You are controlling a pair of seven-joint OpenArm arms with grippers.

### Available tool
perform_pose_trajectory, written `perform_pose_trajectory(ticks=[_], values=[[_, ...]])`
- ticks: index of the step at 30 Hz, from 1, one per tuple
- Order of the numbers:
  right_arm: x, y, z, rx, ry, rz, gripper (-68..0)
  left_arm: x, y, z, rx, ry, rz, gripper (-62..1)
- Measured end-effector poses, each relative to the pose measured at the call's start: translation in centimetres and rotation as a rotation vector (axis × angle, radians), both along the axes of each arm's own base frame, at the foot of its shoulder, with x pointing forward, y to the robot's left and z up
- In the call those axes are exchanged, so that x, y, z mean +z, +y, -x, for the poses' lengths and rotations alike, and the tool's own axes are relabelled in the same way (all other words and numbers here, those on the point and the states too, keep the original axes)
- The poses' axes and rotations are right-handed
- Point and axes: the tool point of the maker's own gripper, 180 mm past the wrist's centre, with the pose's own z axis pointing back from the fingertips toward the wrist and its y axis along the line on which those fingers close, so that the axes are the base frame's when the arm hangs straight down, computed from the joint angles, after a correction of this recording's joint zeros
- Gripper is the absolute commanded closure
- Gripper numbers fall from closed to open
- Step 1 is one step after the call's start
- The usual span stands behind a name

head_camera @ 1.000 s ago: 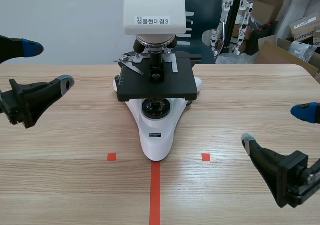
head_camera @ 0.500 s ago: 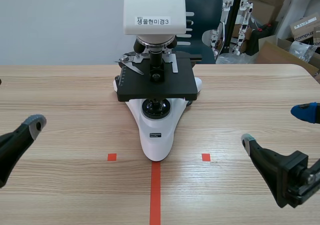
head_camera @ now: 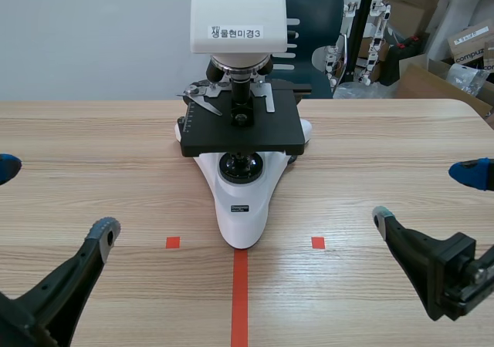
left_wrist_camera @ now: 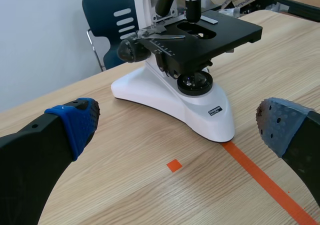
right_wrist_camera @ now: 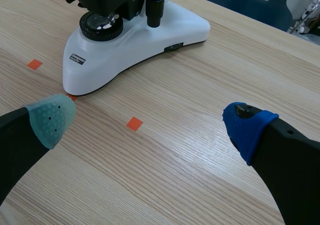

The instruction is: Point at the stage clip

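Both jaws wide open and empty, low over the counter [head_camera: 116, 154], well apart from the microscope [head_camera: 241, 200].
The silver stage clip [head_camera: 202, 100] lies on the far left part of the black stage [head_camera: 262, 135], just beside the objective lens [head_camera: 241, 92]. The left jaws hang at the robot's left side and the right jaws at its right side, each with its 2 pads [head_camera: 105, 228] spread wide and nothing between them.
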Motion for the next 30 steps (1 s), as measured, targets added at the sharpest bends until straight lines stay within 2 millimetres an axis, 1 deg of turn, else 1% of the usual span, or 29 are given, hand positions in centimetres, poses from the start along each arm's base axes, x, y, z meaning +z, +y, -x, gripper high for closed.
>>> perform_pose_trajectory(ticks=[2,5,7,15,30], values=[[0.0,0.0,0.0,0.0,0.0,0.0,-67.9,-0.1,-0.1,0.4,0.003,0.015,0.005,-62.3],[0.0,0.0,0.0,0.0,0.0,0.0,-67.9,-1.3,0.6,1.0,0.055,0.068,-0.017,-62.3],[0.0,0.0,0.0,0.0,0.0,0.0,-67.9,-1.7,0.8,1.2,0.064,0.085,-0.025,-62.3],[0.0,0.0,0.0,0.0,0.0,0.0,-67.9,-2.1,0.9,1.3,0.061,0.103,-0.033,-62.3],[0.0,0.0,0.0,0.0,0.0,0.0,-67.9,-2.1,0.9,1.3,0.061,0.102,-0.032,-62.3]])
